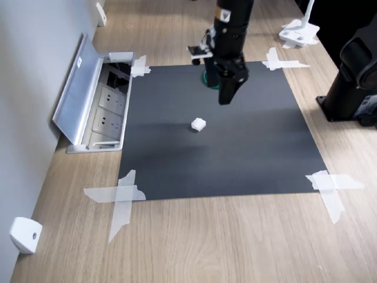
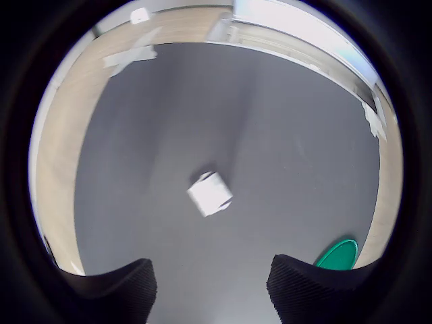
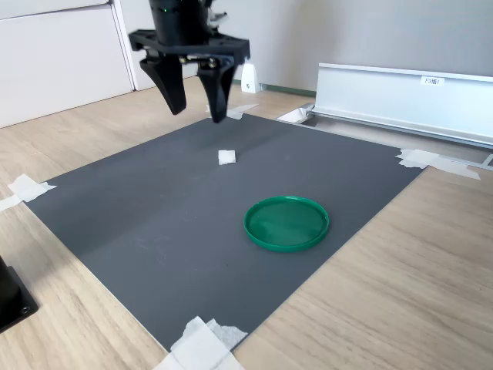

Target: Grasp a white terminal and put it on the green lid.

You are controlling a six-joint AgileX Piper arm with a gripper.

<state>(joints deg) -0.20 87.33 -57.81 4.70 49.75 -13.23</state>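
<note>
we see the gripper (image 3: 196, 102) hanging above the dark mat (image 3: 154, 223), its two fingers spread wide with nothing between them. the white terminal (image 3: 226, 157) sits on the mat by itself, apart from the fingertips; in the wrist view it lies ahead of the two dark pads (image 2: 115, 287), not between them. the green lid (image 3: 286, 223) rests flat on the mat, well apart from the terminal, and in the second exterior view we find nothing lying in it. in the first exterior view the arm hides most of the lid, leaving only a green sliver at (image 1: 204, 79). along the first exterior view's left, a floor socket box (image 1: 109, 106) stands with its metal flap raised, sockets showing inside. white tape strips (image 1: 121, 197) pin the mat's corners
</note>
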